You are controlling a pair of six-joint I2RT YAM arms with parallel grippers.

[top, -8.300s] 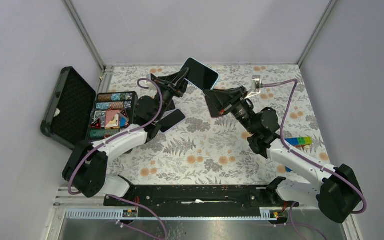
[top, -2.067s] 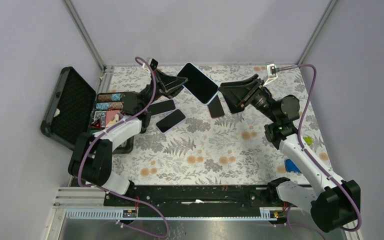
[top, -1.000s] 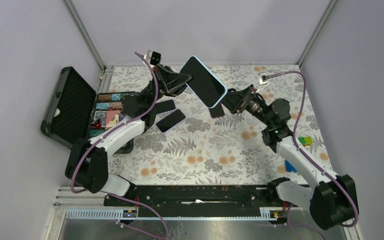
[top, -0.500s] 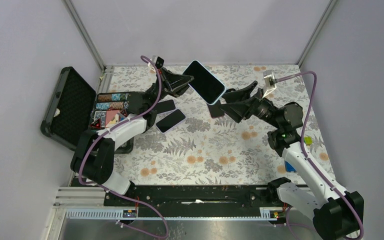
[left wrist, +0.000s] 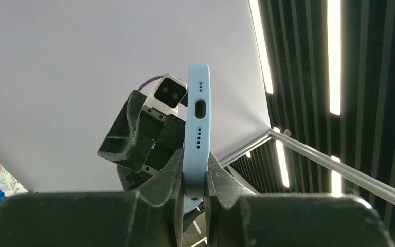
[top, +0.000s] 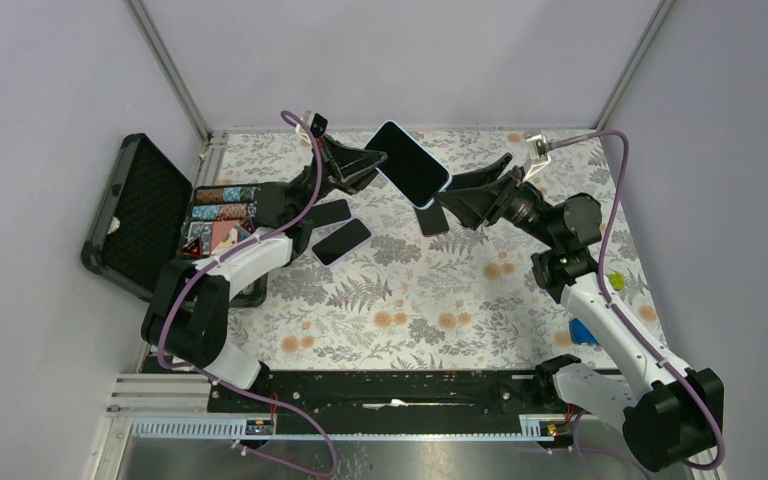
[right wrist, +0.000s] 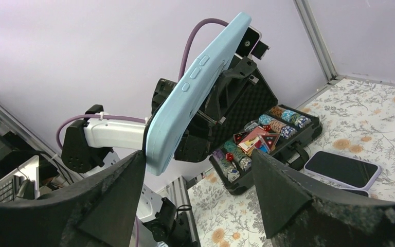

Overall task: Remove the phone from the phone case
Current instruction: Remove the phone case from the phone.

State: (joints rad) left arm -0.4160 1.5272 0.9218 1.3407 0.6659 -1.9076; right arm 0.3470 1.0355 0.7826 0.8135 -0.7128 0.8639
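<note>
Phone (top: pixel 408 163) seated in pale blue phone case (right wrist: pixel 195 92), held aloft over the far part of the worktop (top: pixel 430 300); one end clamped by left pincer (left wrist: pixel 195 177); right pincer (right wrist: pixel 198 159) spread wide about the other end; contact not discernible.

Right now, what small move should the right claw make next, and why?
Probably ease the open right claw forward to straddle the free end of the blue phone case. The left claw pinches its other end, holding it raised; nothing grips this end yet.
</note>
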